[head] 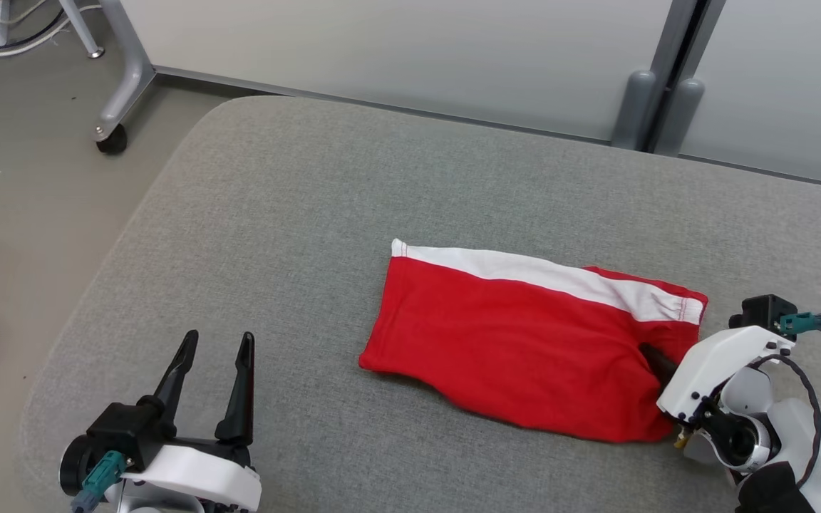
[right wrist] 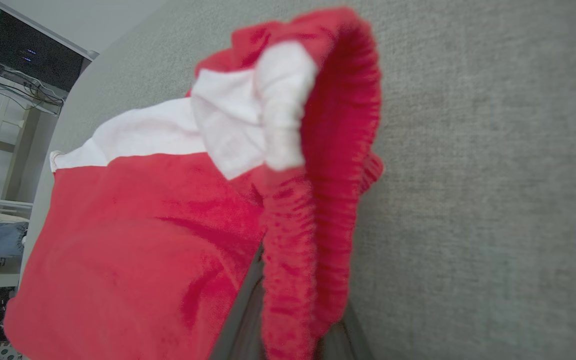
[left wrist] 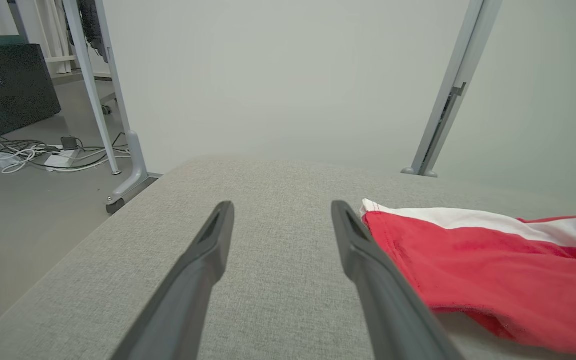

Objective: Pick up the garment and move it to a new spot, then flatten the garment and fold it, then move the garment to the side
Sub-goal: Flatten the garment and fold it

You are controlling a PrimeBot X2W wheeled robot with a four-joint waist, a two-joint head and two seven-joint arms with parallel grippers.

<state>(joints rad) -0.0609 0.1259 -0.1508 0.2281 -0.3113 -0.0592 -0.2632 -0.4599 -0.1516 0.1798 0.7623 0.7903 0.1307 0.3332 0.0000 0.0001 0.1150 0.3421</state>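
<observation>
Garment [head: 524, 342], clamped at its edge by the right hand [head: 654, 358], is best slid low so the fold is kept.

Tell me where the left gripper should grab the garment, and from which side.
Pinch the garment at its left edge, near corner, coming in low from the robot's left. That edge lies flat and free, facing the open left gripper; the right gripper clamps the opposite, bunched end.
</observation>
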